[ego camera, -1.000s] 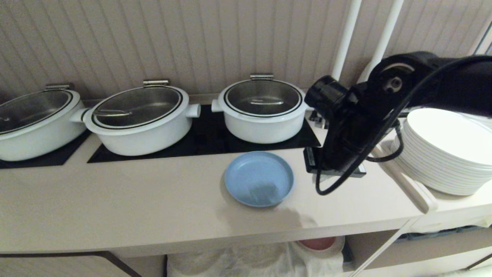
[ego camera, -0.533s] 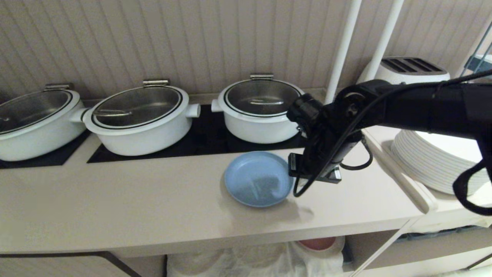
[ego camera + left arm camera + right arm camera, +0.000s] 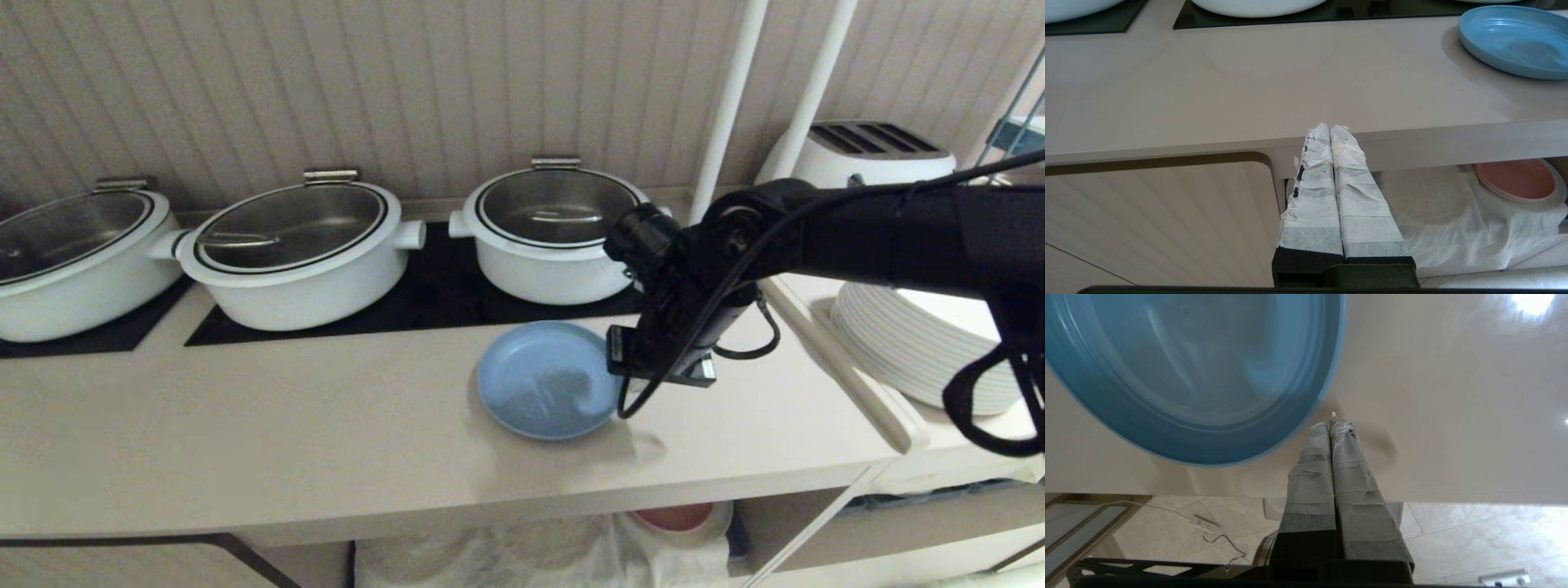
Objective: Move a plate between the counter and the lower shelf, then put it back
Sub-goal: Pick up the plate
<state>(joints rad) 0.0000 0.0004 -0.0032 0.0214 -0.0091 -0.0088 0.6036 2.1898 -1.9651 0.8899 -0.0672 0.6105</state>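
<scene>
While the round matte plate lies flat, the right pincer hovers clenched; tape-wrapped.

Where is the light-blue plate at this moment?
In the head view the plate lies flat on the counter, in front of the rightmost pot, with the shut right gripper beside its right rim.

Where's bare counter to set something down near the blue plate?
Widest free patch: counter front strip, left of the plate, before the hob panels. Crowded right: right gripper beside the plate's rim, then stacked white plates.
</scene>
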